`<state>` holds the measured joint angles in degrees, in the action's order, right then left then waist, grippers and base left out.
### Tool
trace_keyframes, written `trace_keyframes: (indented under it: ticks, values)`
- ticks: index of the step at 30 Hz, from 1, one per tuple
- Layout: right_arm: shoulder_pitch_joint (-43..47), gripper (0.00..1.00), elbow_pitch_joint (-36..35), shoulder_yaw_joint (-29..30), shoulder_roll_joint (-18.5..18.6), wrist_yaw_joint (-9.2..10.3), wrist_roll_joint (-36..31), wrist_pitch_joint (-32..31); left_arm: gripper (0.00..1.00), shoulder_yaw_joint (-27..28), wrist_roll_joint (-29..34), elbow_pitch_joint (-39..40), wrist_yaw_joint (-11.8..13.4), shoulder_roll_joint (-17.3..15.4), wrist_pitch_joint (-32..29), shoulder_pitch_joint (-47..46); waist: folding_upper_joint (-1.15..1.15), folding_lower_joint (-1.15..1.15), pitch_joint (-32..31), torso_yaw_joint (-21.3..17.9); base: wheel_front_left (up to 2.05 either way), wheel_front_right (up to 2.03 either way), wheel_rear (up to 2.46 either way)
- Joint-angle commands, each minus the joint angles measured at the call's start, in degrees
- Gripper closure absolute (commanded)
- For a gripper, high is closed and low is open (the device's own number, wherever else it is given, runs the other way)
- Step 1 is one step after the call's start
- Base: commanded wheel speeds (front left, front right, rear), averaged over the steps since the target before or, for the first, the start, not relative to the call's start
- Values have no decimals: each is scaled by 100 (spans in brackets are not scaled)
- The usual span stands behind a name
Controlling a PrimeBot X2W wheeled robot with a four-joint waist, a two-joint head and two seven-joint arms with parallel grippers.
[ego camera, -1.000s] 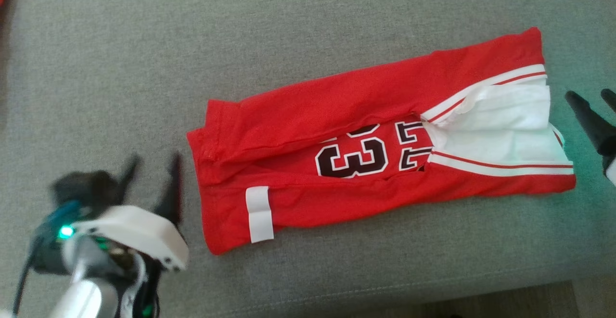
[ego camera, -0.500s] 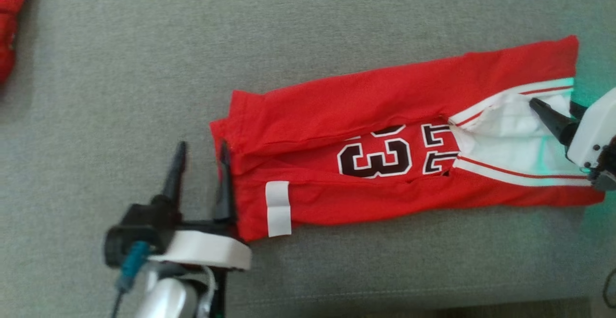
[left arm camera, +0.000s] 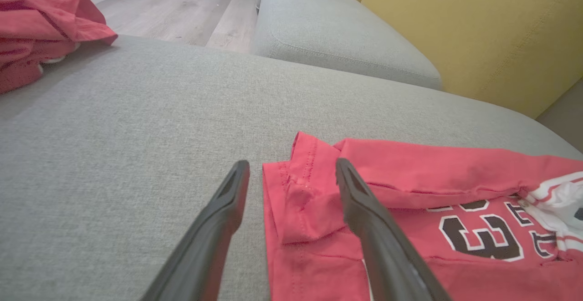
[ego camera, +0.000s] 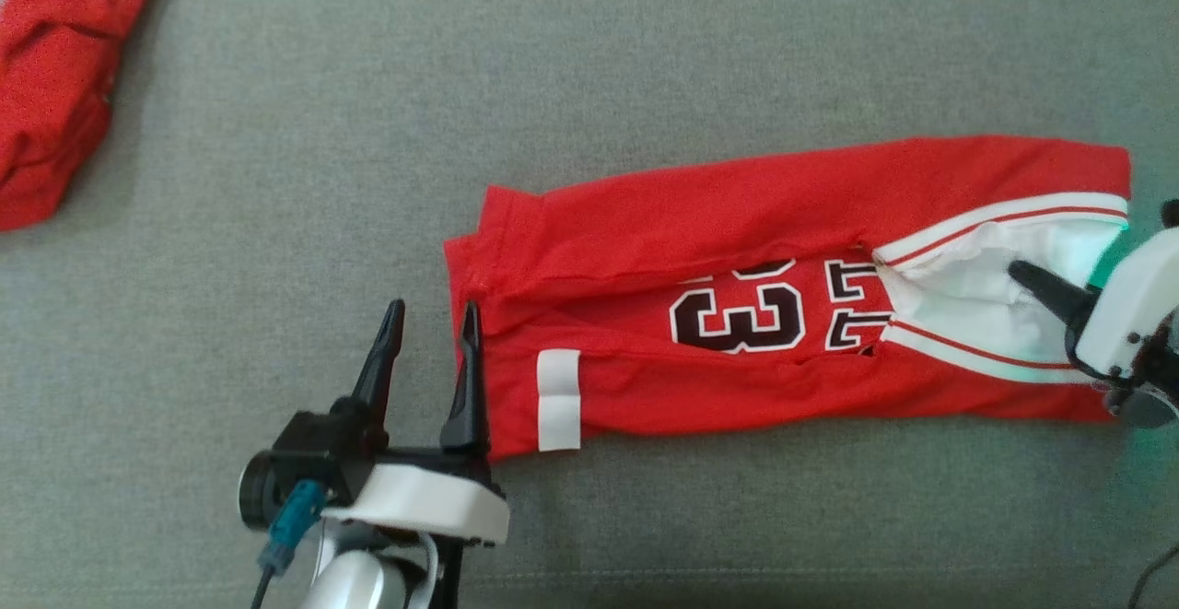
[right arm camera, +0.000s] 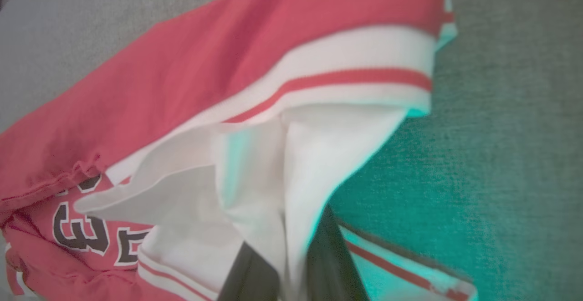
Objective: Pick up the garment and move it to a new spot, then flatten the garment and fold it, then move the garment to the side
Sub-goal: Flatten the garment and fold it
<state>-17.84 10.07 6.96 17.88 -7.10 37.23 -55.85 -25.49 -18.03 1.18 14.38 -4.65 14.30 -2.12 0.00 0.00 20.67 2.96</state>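
Now that right jaws closed, garment (ego camera: 737,213) end pinched

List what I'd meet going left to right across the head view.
Crumpled red cloth at the far left → left gripper, open → red jersey → right gripper, shut on the jersey's white end.

Red-and-white numbered garment (ego camera: 737,213) lies flat, folded into a long strip.

Head looks down; wrists low, close; all share garment (ego camera: 737,222).
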Motion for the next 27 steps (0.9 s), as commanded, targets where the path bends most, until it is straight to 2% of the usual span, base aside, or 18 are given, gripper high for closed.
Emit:
trace_keyframes:
  ticks: [1, 4, 5, 9, 13, 15, 18, 23, 27]
  values:
    - [40, 100, -41, 169, 18, -39, -90, 70, 0, 256, 85, 112, -68, 51, 68, 71, 0, 0, -144, 31, 0, 0, 0]
    - [-71, 100, 123, 706, 93, -39, -303, 183, 0, 365, 144, 62, -171, 102, 69, 170, 0, 0, -309, 65, 0, 0, 0]
    - [-130, 100, 313, 1125, 250, -39, -493, 262, 0, 423, 167, 32, -237, 127, 69, 235, 0, 0, -418, 101, 0, 0, 0]
    - [-202, 100, 637, 1913, 665, -39, -887, 358, 0, 520, 181, 7, -326, 159, 69, 374, 0, 0, -609, 179, 0, 0, 0]
    - [-287, 100, 514, 2160, 882, -39, -875, 250, 0, 627, 152, -2, -369, 172, 69, 526, 0, 0, -770, 199, 0, 0, 0]
    - [-312, 100, 360, 2084, 877, -39, -803, 172, 0, 650, 130, 0, -373, 173, 69, 557, 0, 0, -797, 183, 0, 0, 0]
    - [-311, 100, -324, 1622, 709, -39, -496, -250, 0, 640, 3, -1, -369, 175, 69, 613, 0, 0, -880, 122, 0, 0, 0]
    - [-8, 100, -1589, 621, -65, -39, -178, -903, 0, 515, -140, -12, -314, 176, 70, 549, 0, 0, -912, 50, 0, 0, 0]
    - [411, 100, -2010, -319, -560, -39, -119, -1152, 0, 352, -197, -76, -310, 177, 70, 417, 0, 0, -897, 122, 0, 0, 0]
